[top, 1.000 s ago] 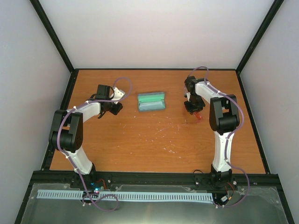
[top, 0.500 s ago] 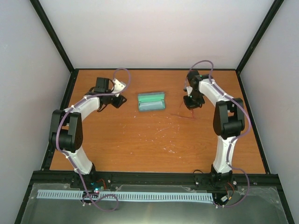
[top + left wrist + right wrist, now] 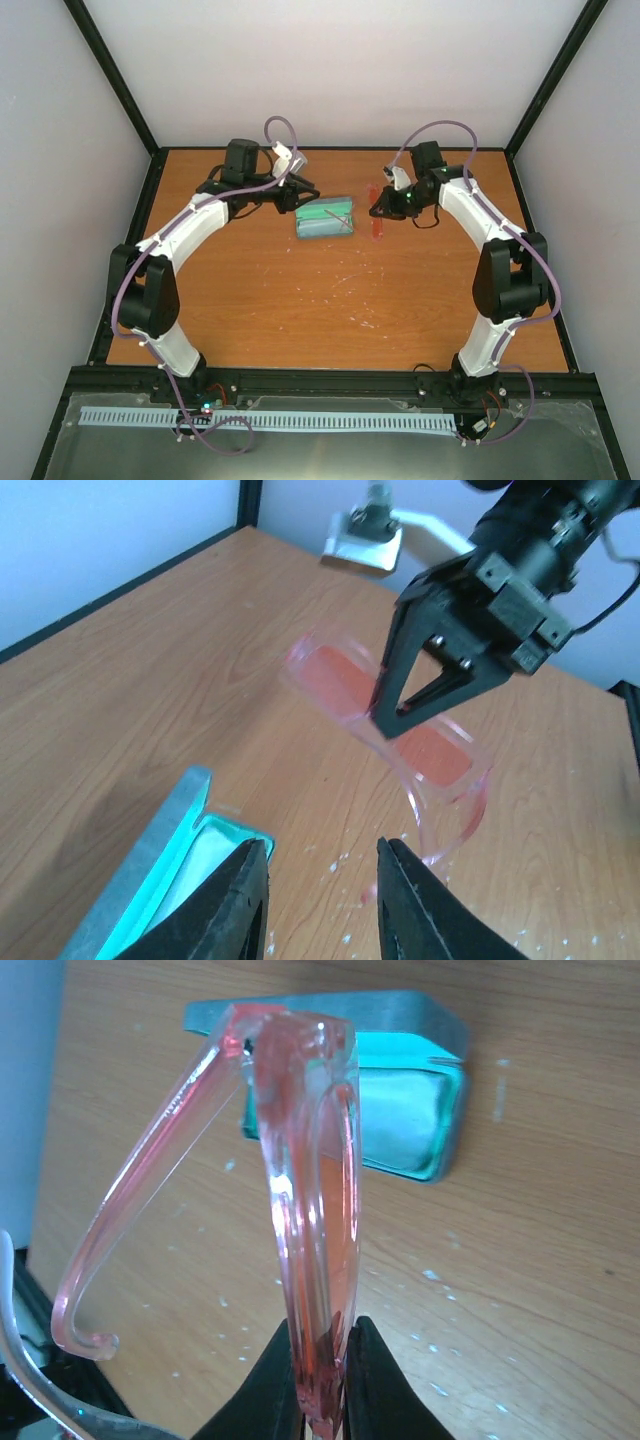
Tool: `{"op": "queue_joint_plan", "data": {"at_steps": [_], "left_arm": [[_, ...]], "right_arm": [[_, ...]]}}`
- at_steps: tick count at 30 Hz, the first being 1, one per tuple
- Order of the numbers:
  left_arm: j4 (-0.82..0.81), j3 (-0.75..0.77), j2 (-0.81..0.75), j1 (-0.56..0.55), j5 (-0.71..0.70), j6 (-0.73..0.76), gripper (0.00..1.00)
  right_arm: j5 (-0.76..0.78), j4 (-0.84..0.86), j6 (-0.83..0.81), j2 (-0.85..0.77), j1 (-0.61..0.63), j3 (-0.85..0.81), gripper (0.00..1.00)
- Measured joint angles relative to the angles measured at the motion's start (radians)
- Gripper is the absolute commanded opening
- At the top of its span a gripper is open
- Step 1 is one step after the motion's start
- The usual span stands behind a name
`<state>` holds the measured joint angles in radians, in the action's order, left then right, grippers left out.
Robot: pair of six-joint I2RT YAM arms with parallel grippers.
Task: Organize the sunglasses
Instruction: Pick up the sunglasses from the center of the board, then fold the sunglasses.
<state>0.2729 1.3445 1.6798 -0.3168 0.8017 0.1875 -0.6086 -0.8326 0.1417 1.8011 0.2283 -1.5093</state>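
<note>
Slippage threatens near the far edge: the right gripper (image 3: 322,1350) pinches the sunglasses (image 3: 300,1200) by the thin frame only. The spread, empty left gripper (image 3: 322,865) might bump them.

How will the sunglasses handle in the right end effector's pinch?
Likely light, fairly stiff: the sunglasses hold shape pinched at one spot by the right end effector. Glossy, thin frame could pivot or slip. The open temple may snag on the case.

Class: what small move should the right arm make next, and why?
Probably ease the sunglasses leftward, over the case: the right hand grips their frame, holding them lifted, and the case lies open just beside them.
</note>
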Motion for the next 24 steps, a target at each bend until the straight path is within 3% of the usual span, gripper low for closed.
{"op": "queue_joint_plan", "data": {"at_steps": [11, 24], "left_arm": [[-0.071, 0.026, 0.000, -0.069, 0.048, -0.058, 0.31], [-0.131, 0.026, 0.000, -0.042, 0.045, -0.032, 0.32]], "right_arm": [[-0.214, 0.103, 0.031, 0.000, 0.049, 0.019, 0.03], [-0.449, -0.051, -0.139, 0.000, 0.053, 0.022, 0.05]]}}
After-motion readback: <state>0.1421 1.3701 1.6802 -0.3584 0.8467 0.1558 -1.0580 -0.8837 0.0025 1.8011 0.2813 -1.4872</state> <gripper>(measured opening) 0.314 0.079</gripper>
